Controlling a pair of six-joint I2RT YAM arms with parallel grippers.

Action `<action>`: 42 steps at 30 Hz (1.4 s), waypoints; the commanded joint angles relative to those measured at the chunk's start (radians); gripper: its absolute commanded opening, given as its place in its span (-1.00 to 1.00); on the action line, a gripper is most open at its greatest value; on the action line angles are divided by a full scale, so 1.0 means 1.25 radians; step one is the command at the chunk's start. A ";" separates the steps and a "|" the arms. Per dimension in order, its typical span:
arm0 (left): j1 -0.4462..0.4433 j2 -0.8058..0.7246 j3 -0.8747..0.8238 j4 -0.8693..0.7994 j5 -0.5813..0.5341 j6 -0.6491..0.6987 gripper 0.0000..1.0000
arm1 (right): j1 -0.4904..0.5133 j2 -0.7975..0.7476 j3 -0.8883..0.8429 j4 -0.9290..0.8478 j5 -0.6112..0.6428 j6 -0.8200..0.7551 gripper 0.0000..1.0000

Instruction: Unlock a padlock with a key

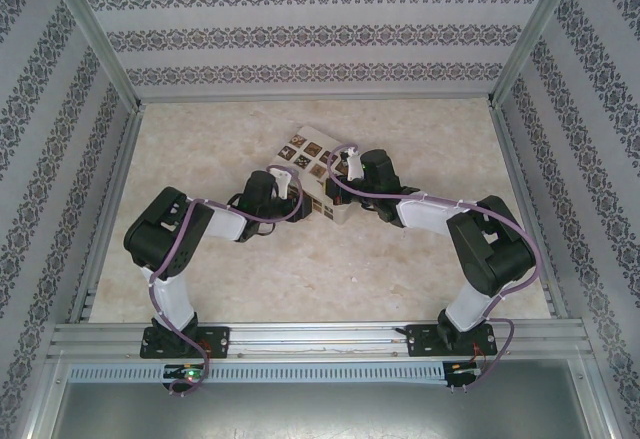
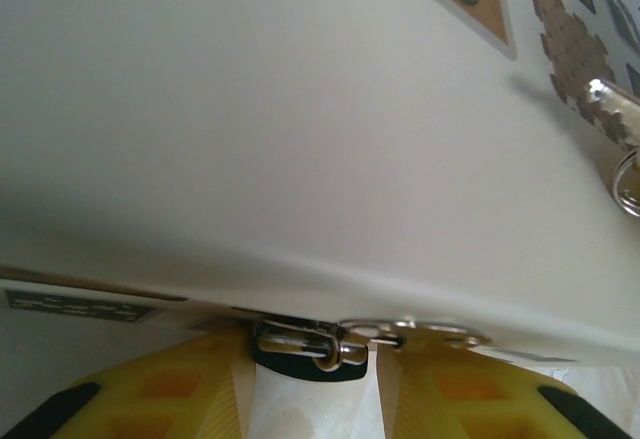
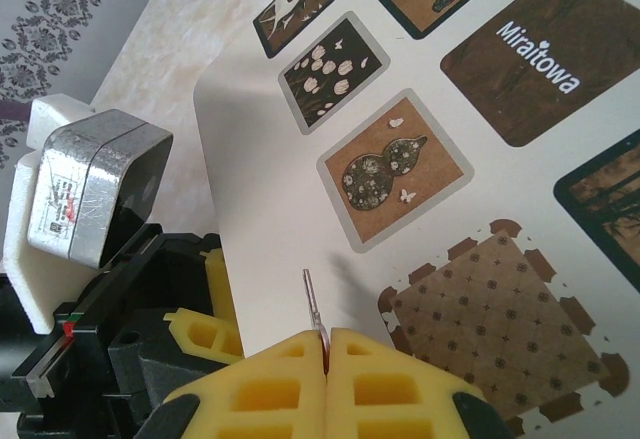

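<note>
Marble tabletop point(image 1: 300, 269) | key point(image 3: 311, 299) pinched in right pincer point(image 3: 326, 344) | left pincer point(image 2: 315, 361) closing on padlock

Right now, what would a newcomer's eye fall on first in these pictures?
The cream box with dark patterned squares sits at the centre of the table. The right gripper pinches a thin key, its tip over the box's printed top. The left gripper is closing on what seems to be the small padlock at the box's lower edge.

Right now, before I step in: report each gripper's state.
Left gripper: closing on the padlock.
Right gripper: closed on the key, its blade sticking out.
</note>
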 commanded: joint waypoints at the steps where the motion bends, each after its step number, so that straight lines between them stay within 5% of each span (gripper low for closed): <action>1: -0.017 0.022 0.025 0.018 -0.042 0.016 -0.30 | 0.012 0.019 -0.012 -0.053 0.008 -0.008 -1.00; 14: -0.027 0.023 0.042 0.022 -0.061 -0.019 -0.53 | 0.012 0.000 -0.008 -0.052 0.003 -0.005 -1.00; 22: -0.030 -0.011 0.043 -0.014 -0.044 -0.092 -0.57 | 0.005 -0.112 -0.040 0.007 0.001 -0.012 -1.00; 34: -0.031 -0.068 0.076 -0.126 0.055 -0.235 -0.57 | 0.070 -0.322 -0.364 0.232 0.104 -0.119 -1.00; 42: -0.031 -0.075 0.081 -0.117 0.099 -0.329 -0.57 | 0.173 -0.216 -0.495 0.462 0.236 -0.157 -1.00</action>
